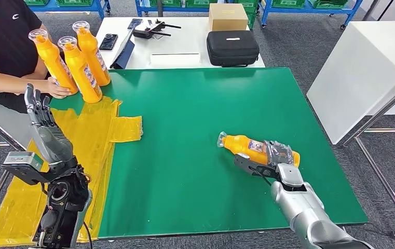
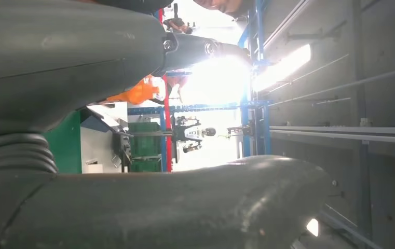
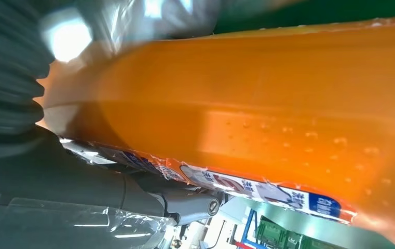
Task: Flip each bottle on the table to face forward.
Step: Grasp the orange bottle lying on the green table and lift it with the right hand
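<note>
Orange bottles [image 1: 79, 65], green table [image 1: 185, 135], yellow plastic sheet [image 1: 107, 124]

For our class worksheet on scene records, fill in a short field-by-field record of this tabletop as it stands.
surface: green table mat
lying bottle: orange plastic bottle on its side, gripped by right hand
standing bottles: three orange bottles upright at far left corner, a person's hand touching them
left hand: raised, holding nothing
other: yellow plastic sheet

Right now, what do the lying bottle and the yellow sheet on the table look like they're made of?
Lying bottle: looks like glossy orange plastic with a clear cap and a printed label; highlights and droplets show on it in the right wrist view. Yellow sheet: probably thin plastic film, shiny and wrinkled, folded over at one edge. The right hand grips the bottle.
</note>
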Robot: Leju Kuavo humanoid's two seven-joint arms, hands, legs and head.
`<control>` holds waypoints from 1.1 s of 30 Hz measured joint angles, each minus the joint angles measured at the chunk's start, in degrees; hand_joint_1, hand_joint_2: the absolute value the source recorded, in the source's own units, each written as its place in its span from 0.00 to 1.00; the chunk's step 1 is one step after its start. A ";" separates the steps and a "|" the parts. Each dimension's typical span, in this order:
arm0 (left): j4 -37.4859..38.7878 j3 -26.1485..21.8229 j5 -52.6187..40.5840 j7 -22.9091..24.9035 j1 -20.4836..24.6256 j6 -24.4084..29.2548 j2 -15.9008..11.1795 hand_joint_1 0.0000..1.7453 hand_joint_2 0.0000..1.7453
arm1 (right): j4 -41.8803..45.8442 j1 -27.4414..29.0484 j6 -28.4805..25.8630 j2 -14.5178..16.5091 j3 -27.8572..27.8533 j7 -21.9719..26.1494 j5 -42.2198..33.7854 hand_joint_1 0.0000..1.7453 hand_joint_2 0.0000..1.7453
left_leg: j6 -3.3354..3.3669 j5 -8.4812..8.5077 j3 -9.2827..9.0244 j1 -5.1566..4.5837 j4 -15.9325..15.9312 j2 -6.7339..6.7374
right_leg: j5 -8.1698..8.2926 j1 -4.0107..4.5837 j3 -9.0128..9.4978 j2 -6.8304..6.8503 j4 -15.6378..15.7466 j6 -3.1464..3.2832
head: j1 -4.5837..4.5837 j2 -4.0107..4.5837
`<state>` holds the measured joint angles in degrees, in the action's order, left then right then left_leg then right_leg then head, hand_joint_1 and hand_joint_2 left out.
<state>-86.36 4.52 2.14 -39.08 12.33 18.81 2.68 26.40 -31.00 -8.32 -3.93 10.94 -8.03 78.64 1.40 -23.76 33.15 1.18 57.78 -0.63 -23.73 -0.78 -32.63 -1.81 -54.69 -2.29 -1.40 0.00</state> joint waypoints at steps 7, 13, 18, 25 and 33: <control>-0.04 -0.03 -0.22 0.17 0.03 -0.36 0.09 0.00 0.00 | -0.01 0.04 1.28 -0.34 -0.21 1.03 -0.32 1.00 1.00 | -0.14 -0.24 -0.20 0.02 0.00 -0.01 | -0.14 0.03 0.17 0.00 0.01 -0.08 | 0.01 0.00; 0.00 -0.08 -0.02 0.76 0.46 -1.43 0.17 0.00 0.00 | -0.07 0.00 2.51 -0.92 -2.27 7.18 -4.95 1.00 1.00 | -0.09 -0.24 -0.28 0.03 0.00 -0.04 | -0.21 0.03 0.35 0.00 0.05 -0.13 | 0.02 0.00; 2.08 -0.25 5.63 8.87 0.92 -10.97 0.13 0.00 1.00 | 1.42 0.47 3.37 -0.46 -7.37 23.95 -19.98 1.00 1.00 | -0.11 -0.39 -0.19 0.03 -0.01 0.27 | -0.07 0.05 0.62 -0.22 0.06 -0.14 | 0.07 0.00; 10.42 -0.41 13.60 12.85 1.92 -20.01 0.94 0.00 1.00 | 13.55 3.48 11.37 4.86 -9.84 33.46 -44.29 1.00 1.00 | -0.21 0.08 0.72 0.01 0.01 1.09 | 0.75 0.05 -0.36 -0.89 -0.20 -0.21 | -0.02 0.00; 16.21 -0.08 15.11 12.16 3.96 -19.31 3.97 0.00 1.00 | 20.91 -2.93 10.89 11.25 -4.27 29.32 -53.74 1.00 1.00 | -0.47 1.03 2.86 0.02 0.06 0.70 | 1.38 -0.01 -2.52 -0.51 -0.59 -0.06 | -0.02 0.00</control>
<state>-70.15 4.44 17.26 -26.92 16.29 -0.50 6.65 47.31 -33.93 2.57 7.32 6.67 21.29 24.90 0.93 -22.74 36.00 1.20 57.84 0.07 -22.35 -0.79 -35.16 -2.33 -55.28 -2.35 -1.42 0.00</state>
